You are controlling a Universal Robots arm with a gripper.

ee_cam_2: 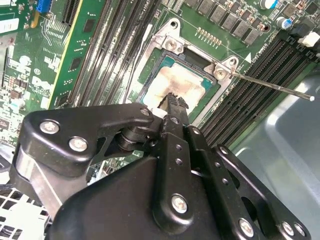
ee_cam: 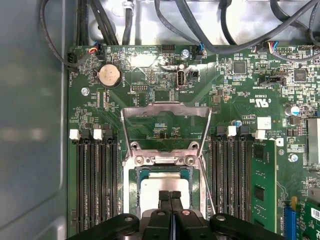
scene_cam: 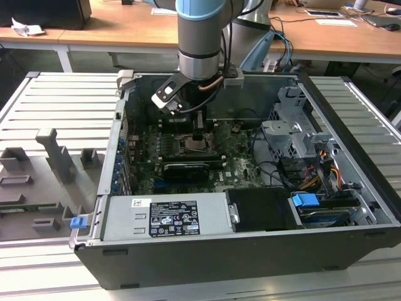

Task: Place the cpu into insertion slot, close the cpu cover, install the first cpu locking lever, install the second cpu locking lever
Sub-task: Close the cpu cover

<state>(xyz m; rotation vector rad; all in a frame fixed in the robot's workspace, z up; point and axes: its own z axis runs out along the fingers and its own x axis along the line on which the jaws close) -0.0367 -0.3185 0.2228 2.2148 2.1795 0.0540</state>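
The cpu (ee_cam: pixel 161 186) (ee_cam_2: pixel 181 84) lies flat in the insertion slot (ee_cam: pixel 133 186) (ee_cam_2: pixel 159 69), its pale metal face smudged. The cpu cover (ee_cam: pixel 165 111) stands open, swung back on its hinge (ee_cam: pixel 162 160). One thin locking lever (ee_cam_2: pixel 272 84) sticks out free from the socket's corner, and another lever rod (ee_cam: pixel 204 172) runs beside the socket. My gripper (ee_cam: pixel 170 193) (ee_cam_2: pixel 175 99) (scene_cam: pixel 197 137) is shut with nothing between its fingers, and its tips are over the chip's near edge. Whether they touch the chip is hidden.
Rows of black memory slots (ee_cam: pixel 95 180) (ee_cam: pixel 227 180) flank the socket. A long black card (scene_cam: pixel 185 169), a grey power supply (scene_cam: pixel 166 216), a drive cage (scene_cam: pixel 294 135) and loose cables (scene_cam: pixel 313 175) crowd the open case. A grey fixture tray (scene_cam: pixel 50 169) lies outside at the exterior view's left.
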